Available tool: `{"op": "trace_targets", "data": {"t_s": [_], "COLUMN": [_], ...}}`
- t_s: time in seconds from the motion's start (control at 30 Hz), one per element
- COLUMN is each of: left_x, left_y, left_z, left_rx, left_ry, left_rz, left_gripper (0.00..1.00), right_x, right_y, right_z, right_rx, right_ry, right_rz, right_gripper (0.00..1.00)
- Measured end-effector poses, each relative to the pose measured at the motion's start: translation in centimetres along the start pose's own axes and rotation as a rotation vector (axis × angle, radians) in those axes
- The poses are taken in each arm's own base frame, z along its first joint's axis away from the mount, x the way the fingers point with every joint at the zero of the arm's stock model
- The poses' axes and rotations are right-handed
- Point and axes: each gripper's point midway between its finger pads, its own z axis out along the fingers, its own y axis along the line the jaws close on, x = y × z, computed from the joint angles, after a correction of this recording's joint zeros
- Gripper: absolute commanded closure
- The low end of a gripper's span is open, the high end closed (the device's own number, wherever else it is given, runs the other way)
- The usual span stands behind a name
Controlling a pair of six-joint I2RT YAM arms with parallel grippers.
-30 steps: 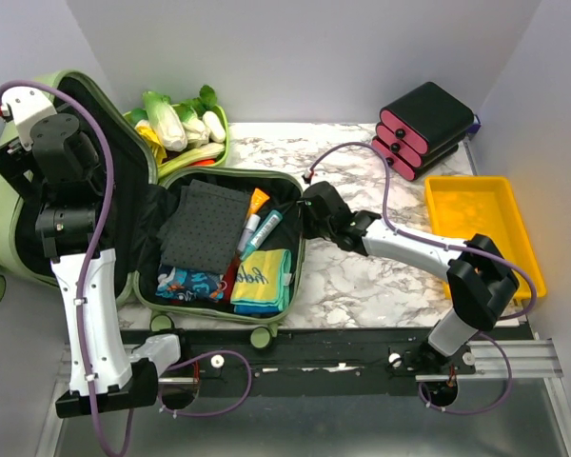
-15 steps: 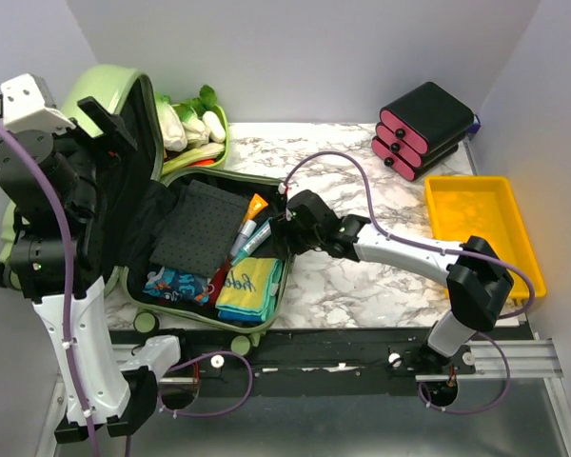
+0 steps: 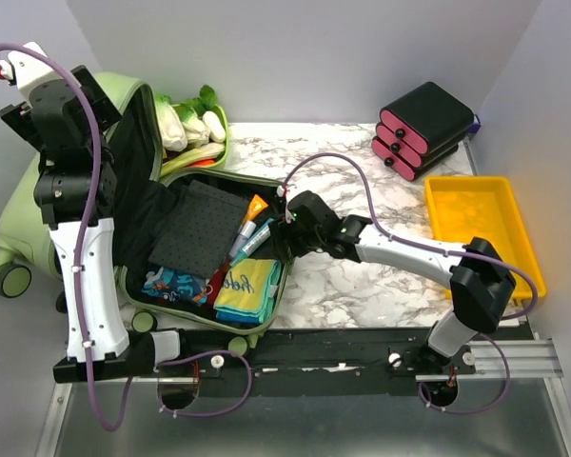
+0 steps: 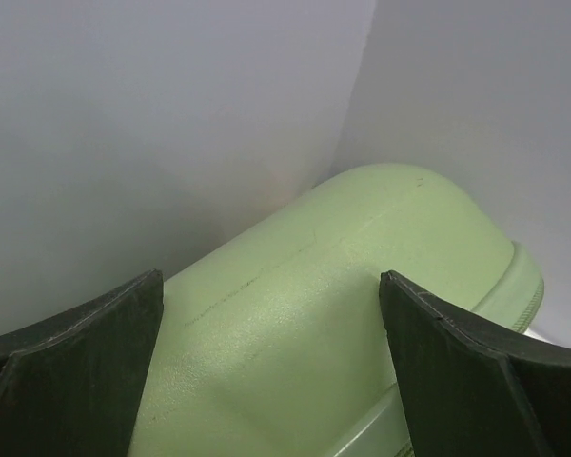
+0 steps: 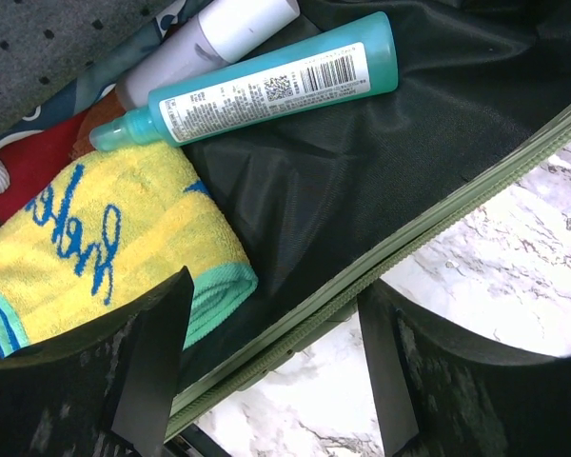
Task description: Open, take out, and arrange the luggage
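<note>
The pale green luggage (image 3: 24,214) lies open at the table's left, its lid tilted up behind my left arm. Inside the black-lined base lie a yellow towel (image 3: 243,286), a teal bottle (image 3: 263,234), a white tube (image 3: 252,214), a grey dotted cloth (image 3: 195,224) and a blue patterned cloth (image 3: 176,283). My right gripper (image 3: 290,226) is open and straddles the base's right rim (image 5: 381,252), with the towel (image 5: 86,228) and bottle (image 5: 266,81) just beyond. My left gripper (image 3: 109,100) is open at the lid's top, the green shell (image 4: 295,314) showing between its fingers.
A green basket of toy vegetables (image 3: 195,129) stands behind the luggage. A black box with pink ends (image 3: 423,124) sits at the back right, and a shallow yellow tray (image 3: 481,228) lies along the right edge. Marble tabletop (image 3: 362,276) shows under my right arm.
My right gripper opened and slid left over the base's rim. The luggage shifted left and turned a little. My left arm swung up and the lid now stands more upright.
</note>
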Motion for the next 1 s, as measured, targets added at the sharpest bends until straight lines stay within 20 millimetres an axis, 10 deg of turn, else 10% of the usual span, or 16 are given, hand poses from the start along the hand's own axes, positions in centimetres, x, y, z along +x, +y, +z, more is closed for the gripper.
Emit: {"op": "trace_targets", "data": {"t_s": [0.57, 0.6, 1.0], "left_x": [-2.9, -2.5, -1.7], "left_y": [4.5, 4.0, -8.4], "left_z": [3.8, 3.4, -7.3], "left_rx": [-0.435, -0.385, 0.495], "left_ry": [-0.008, 0.004, 0.045], "left_rz": [-0.001, 0.001, -0.126], "left_gripper": [0.01, 0.01, 0.01], "right_x": [0.2, 0.2, -0.9], "right_y": [0.5, 0.6, 0.9], "right_z": [-0.6, -0.6, -1.1], "right_rx": [-0.031, -0.032, -0.002], "right_ry": [0.017, 0.021, 0.014], "right_rz": [-0.063, -0.063, -0.072], "right_gripper": [0.17, 0.01, 0.0]}}
